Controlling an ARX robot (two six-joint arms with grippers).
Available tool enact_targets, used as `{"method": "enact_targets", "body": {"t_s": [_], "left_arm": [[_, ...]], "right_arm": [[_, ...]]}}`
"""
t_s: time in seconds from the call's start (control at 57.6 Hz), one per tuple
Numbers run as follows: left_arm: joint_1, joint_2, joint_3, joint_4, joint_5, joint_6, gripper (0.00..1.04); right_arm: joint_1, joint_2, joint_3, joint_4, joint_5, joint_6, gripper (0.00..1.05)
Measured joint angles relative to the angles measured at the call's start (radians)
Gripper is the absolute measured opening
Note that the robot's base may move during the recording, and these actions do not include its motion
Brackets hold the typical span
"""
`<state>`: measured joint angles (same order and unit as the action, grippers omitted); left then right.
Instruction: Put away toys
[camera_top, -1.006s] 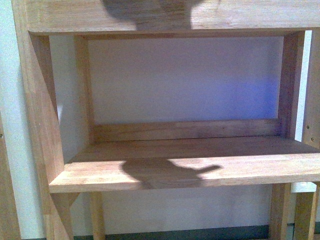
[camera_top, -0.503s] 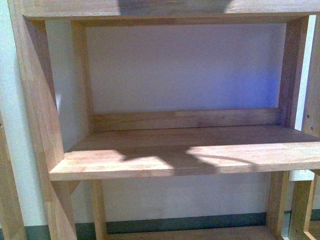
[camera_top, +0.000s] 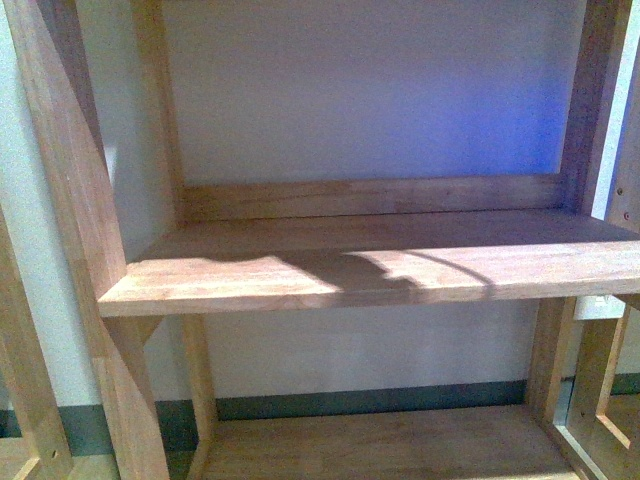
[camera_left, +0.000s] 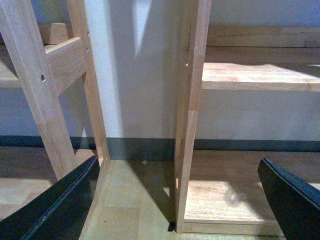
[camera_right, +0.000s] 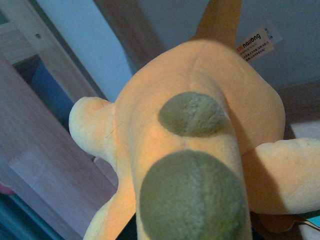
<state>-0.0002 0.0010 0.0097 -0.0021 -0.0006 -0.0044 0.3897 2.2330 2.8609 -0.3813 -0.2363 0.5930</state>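
The plush toy (camera_right: 200, 125) fills the right wrist view: soft orange-yellow body, two olive-green round patches, stubby paler limbs and a white label. My right gripper is shut on the plush toy; its fingers are hidden under it. My left gripper (camera_left: 175, 200) is open and empty, its two black fingers (camera_left: 60, 205) spread wide high over the wooden floor, in front of the shelf's upright post (camera_left: 192, 115). Neither arm nor the toy shows in the front view, which faces the wooden shelf (camera_top: 370, 270).
The shelf unit has a middle board with a back rail (camera_top: 370, 195), side posts (camera_top: 70, 200) and a bottom board (camera_top: 390, 445). A second wooden frame (camera_left: 35, 85) stands beside it. A white wall with a dark baseboard (camera_top: 370, 403) lies behind.
The front view has tilted downward: the top board has left the picture, the middle shelf sits higher, and the bottom board has come into view. The shadow on the shelf has shifted.
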Motion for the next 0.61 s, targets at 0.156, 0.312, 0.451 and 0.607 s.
{"method": "enact_targets", "body": {"t_s": [0.156,0.312,0.451,0.607], "left_arm": [[0.0,0.0,0.0,0.0,0.0,0.0,0.98],[0.0,0.0,0.0,0.0,0.0,0.0,0.98],[0.0,0.0,0.0,0.0,0.0,0.0,0.98],[0.0,0.0,0.0,0.0,0.0,0.0,0.98]], "right_arm": [[0.014,0.026,0.023,0.019,-0.039,-0.004,0.09],[0.017,0.051,0.026,0.047,-0.066,0.014,0.09],[0.017,0.073,0.03,0.079,-0.096,0.048,0.09],[0.029,0.09,0.032,0.107,-0.136,0.072,0.09]]}}
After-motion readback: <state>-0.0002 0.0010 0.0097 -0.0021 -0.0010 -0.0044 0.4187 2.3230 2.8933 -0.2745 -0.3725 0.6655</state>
